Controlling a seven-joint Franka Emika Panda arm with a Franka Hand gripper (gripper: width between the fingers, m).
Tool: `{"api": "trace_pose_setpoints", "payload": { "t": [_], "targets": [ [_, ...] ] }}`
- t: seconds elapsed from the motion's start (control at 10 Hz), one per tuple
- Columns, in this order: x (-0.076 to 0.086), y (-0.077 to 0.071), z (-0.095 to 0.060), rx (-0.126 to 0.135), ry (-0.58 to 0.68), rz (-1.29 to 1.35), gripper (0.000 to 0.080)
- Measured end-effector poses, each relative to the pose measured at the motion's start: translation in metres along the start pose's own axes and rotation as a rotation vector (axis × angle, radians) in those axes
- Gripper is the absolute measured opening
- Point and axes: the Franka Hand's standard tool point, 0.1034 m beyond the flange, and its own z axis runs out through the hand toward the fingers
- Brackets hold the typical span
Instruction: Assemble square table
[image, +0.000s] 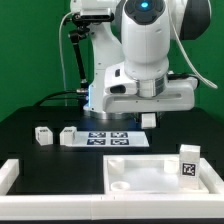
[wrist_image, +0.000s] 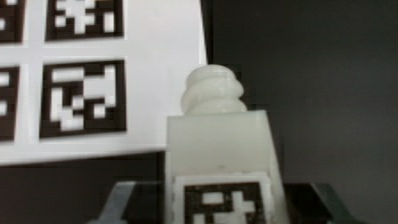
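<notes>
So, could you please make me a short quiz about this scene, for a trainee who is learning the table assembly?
1. True or false: the fingers are closed on a white leg that carries a tag.
2. In the wrist view, which flat thing shows beside the held leg?
A) the marker board
B) the square slab
C) the L-shaped rail
3. In the exterior view, how many loose legs sit on the black table at the exterior view's left of the marker board?

Key: 1 true; 2 A; 3 two.
</notes>
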Motion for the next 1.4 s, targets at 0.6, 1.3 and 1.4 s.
{"api": "trace_pose_setpoints", "payload": {
  "t": [0.6, 1.3, 1.4],
  "targets": [
    [0.062, 0.016, -0.108, -0.073, 0.488, -0.124, 0.0284],
    [0.119, 0.043, -0.162, -0.108, 0.902, -0.151, 0.0284],
    [0.137, 0.049, -0.173, -0.124, 0.953, -0.156, 0.0284]
  ]
}}
